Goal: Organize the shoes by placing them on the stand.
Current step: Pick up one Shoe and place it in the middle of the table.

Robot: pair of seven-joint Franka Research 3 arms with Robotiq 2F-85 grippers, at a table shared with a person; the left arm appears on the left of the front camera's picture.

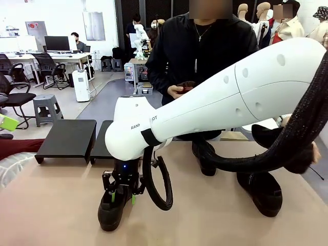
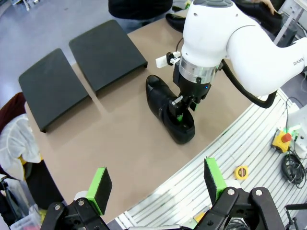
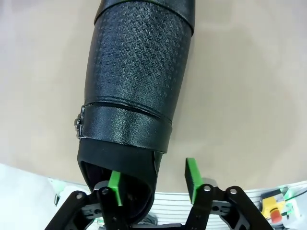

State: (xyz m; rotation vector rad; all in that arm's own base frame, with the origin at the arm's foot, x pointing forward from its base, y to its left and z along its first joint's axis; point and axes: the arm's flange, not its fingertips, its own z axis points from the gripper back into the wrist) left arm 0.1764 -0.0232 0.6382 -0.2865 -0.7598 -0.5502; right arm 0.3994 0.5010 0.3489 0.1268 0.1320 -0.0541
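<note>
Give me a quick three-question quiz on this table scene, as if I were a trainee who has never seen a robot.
1. True or false: both platforms of the stand are bare.
2. Pick one. The shoe at the right claw lies on: A) the tabletop; B) the stand; C) the floor.
3. Fill in the blank: the left claw is ____, with nothing in it.

Key: 1 true; 2 A; 3 open.
</note>
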